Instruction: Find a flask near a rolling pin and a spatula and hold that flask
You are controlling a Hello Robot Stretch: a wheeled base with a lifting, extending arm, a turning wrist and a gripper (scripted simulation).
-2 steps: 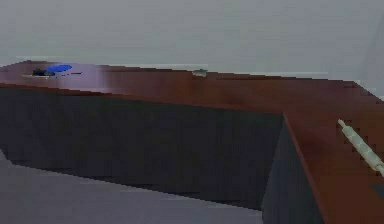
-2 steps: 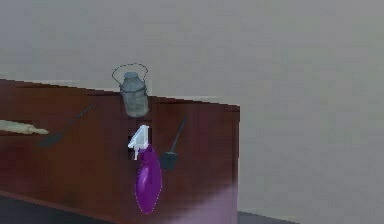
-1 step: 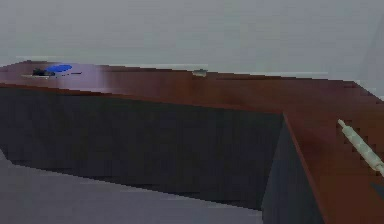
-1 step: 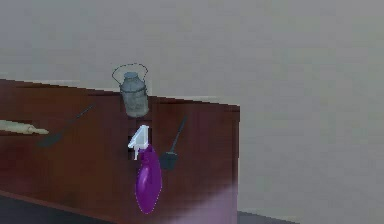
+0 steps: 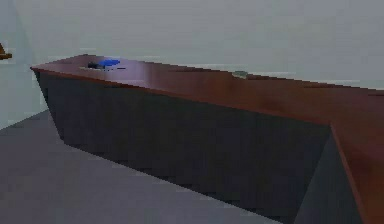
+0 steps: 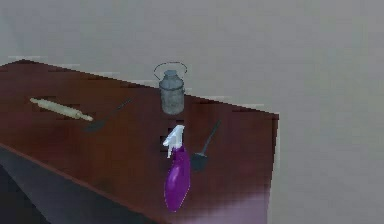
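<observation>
In the arm side view a grey flask (image 6: 172, 95) with a thin loop handle stands upright toward the far edge of a reddish-brown countertop (image 6: 60, 140). A pale wooden rolling pin (image 6: 60, 108) lies to its left. Between them rests a dark, thin-handled utensil (image 6: 108, 117), perhaps a spatula. A second dark utensil (image 6: 206, 148) with a rounded head lies to the right of the flask and nearer the front.
A purple spray bottle (image 6: 178, 176) with a white nozzle lies in front of the flask. In the forward view a long dark counter (image 5: 180, 140) with a reddish-brown top carries a blue object (image 5: 105, 65) and a small grey thing (image 5: 240, 74). Grey floor (image 5: 60, 185) lies before it.
</observation>
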